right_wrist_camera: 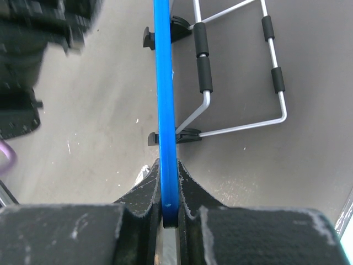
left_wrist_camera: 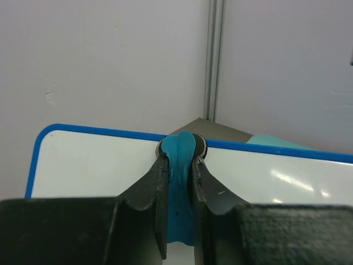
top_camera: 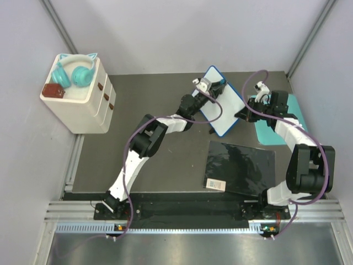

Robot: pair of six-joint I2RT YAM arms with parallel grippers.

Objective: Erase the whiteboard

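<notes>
The whiteboard (top_camera: 225,105) stands propped on the dark table, its white face (left_wrist_camera: 94,165) bare inside a blue rim (left_wrist_camera: 276,150). My left gripper (left_wrist_camera: 181,150) is shut on a teal cloth (left_wrist_camera: 180,182) and presses it against the board's face close to the top edge; from above, that gripper (top_camera: 211,84) is at the board's far end. My right gripper (right_wrist_camera: 168,165) is shut on the board's blue rim (right_wrist_camera: 164,83), seen edge-on; from above, it (top_camera: 244,114) holds the right side. Behind the board show its wire stand (right_wrist_camera: 242,72) and black feet (right_wrist_camera: 187,135).
A white drawer box (top_camera: 83,107) at the far left carries teal headphones (top_camera: 74,73) and a brown item (top_camera: 53,90). A glossy black sheet (top_camera: 240,168) lies near the right arm's base. A teal mat (top_camera: 267,132) lies under the right forearm. Grey walls close in.
</notes>
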